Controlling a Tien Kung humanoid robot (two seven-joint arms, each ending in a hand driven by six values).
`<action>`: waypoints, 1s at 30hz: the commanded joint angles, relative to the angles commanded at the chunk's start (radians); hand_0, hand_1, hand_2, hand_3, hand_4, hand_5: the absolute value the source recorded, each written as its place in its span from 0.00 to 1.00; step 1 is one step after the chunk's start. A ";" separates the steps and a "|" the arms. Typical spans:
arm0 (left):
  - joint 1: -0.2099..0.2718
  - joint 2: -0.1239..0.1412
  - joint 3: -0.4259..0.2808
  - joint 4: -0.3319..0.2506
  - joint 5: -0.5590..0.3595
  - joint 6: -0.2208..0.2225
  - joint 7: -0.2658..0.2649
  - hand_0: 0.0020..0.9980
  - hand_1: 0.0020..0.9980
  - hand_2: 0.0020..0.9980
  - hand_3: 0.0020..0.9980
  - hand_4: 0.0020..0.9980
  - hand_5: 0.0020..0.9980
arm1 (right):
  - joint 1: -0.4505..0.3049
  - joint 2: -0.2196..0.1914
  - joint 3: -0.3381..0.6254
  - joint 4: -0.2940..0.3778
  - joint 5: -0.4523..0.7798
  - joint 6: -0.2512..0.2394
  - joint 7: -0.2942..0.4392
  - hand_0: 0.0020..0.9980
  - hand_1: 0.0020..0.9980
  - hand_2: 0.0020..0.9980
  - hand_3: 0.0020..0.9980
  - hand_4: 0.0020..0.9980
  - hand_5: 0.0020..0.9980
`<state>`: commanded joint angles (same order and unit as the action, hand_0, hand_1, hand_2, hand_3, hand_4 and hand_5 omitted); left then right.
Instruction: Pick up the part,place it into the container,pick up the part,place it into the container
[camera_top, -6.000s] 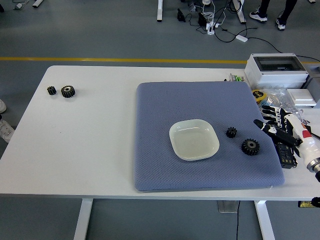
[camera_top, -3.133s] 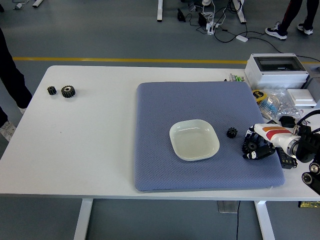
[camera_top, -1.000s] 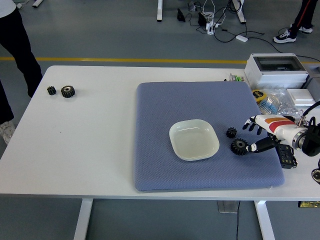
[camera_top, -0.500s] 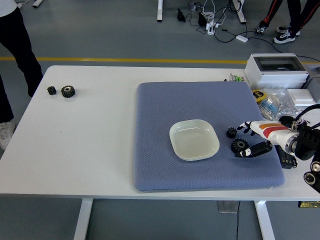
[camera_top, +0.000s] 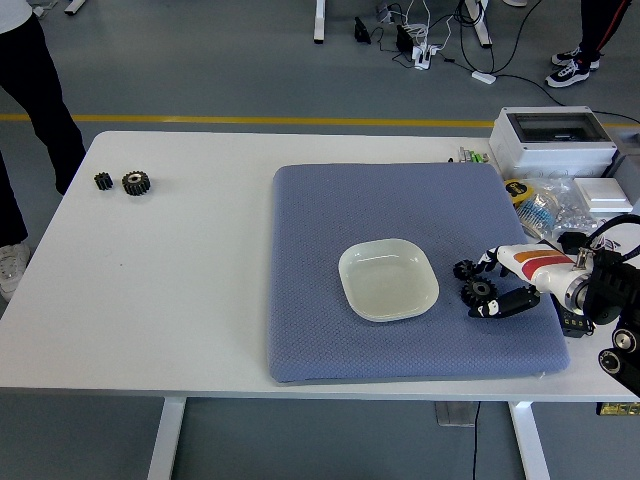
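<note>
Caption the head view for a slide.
Right hand closes around the larger black gear on the blue mat, beside the empty white dish.

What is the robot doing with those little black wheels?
The right robot hand is closed around the bigger gear on the blue mat, just right of the white dish. The dish is empty. A smaller gear sits on the mat right beside the robot hand. Two more gears lie far off on the left side of the table. The left robot hand is not in view.
</note>
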<state>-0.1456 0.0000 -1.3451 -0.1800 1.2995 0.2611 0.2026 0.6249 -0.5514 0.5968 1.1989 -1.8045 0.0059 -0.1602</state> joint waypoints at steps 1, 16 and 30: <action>0.000 0.000 0.000 0.000 0.000 0.000 0.000 0.68 0.65 0.66 0.57 0.67 0.63 | 0.000 0.000 0.000 -0.001 0.000 -0.001 0.000 0.50 0.57 0.66 0.62 1.00 0.52; 0.004 0.000 0.004 0.000 0.001 -0.002 0.001 0.68 0.65 0.66 0.57 0.67 0.63 | -0.015 -0.006 0.034 0.003 0.001 -0.018 0.004 0.47 0.55 0.65 0.59 1.00 0.51; -0.004 0.000 0.012 0.000 -0.011 -0.001 -0.001 0.68 0.65 0.66 0.57 0.67 0.64 | 0.007 0.026 0.006 -0.049 0.014 -0.021 0.003 0.47 0.55 0.65 0.58 1.00 0.47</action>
<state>-0.1491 0.0000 -1.3328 -0.1800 1.2885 0.2597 0.2015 0.6323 -0.5256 0.6032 1.1501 -1.7900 -0.0150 -0.1574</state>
